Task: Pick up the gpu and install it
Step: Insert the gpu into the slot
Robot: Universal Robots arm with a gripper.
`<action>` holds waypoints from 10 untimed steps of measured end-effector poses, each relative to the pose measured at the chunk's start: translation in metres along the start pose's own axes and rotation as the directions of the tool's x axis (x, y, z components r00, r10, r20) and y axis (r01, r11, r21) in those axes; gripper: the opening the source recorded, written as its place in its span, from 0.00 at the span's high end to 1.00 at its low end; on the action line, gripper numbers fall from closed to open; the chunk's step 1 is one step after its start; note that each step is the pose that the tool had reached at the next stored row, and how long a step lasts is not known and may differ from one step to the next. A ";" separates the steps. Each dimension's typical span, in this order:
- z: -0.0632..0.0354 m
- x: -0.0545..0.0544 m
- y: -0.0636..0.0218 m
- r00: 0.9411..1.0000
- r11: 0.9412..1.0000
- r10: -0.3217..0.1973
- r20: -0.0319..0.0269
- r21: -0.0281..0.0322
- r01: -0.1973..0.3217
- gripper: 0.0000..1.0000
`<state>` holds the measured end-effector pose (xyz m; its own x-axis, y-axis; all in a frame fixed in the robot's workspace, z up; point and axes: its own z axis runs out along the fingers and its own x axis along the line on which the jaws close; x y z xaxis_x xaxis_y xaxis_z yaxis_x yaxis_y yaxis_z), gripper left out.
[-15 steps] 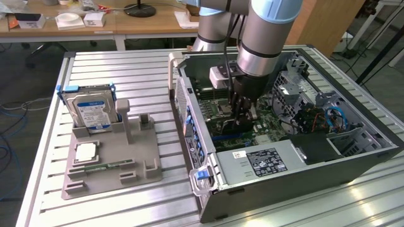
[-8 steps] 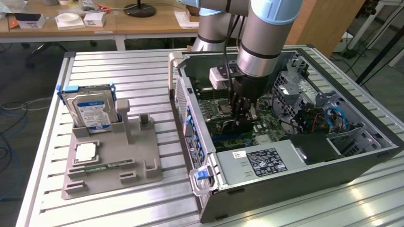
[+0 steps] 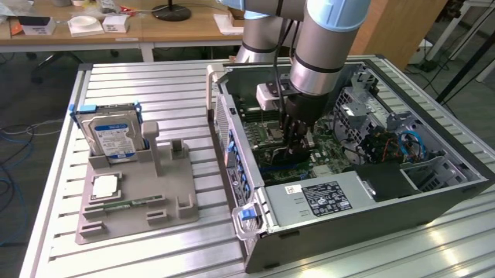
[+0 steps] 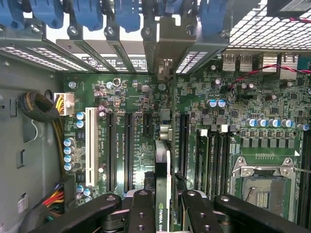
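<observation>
In the wrist view the gpu (image 4: 163, 179) is edge-on, a thin card with a green label strip. It stands over the green motherboard (image 4: 233, 111) between long black slots (image 4: 129, 145). Its silver bracket (image 4: 165, 46) reaches up to the rear slot openings of the case. My gripper (image 4: 165, 216) is shut on the card, with black fingers (image 4: 141, 213) on either side of it. In the exterior view the gripper (image 3: 296, 147) reaches straight down into the open computer case (image 3: 433, 191), low over the board. The card itself is mostly hidden there behind the fingers.
A grey fixture tray (image 3: 143, 200) on the slatted table at the exterior view's left holds an upright hard drive (image 3: 115, 136), a chip (image 3: 104, 184) and a memory stick (image 3: 127, 204). Inside the case are the power supply (image 3: 321, 197), cables (image 3: 402, 145), blue slot latches (image 4: 87, 12) and the CPU socket (image 4: 262, 189).
</observation>
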<state>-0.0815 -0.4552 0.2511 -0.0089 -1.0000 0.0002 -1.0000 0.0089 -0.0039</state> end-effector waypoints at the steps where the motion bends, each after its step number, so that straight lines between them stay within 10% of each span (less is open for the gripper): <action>1: 0.0000 0.000 0.0000 1.000 1.000 0.000 0.000 0.000 0.000 0.74; 10: 0.0029 0.000 -0.0001 1.000 1.000 0.000 0.000 0.000 0.000 0.74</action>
<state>-0.0814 -0.4551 0.2481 -0.0088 -1.0000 0.0001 -1.0000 0.0088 -0.0038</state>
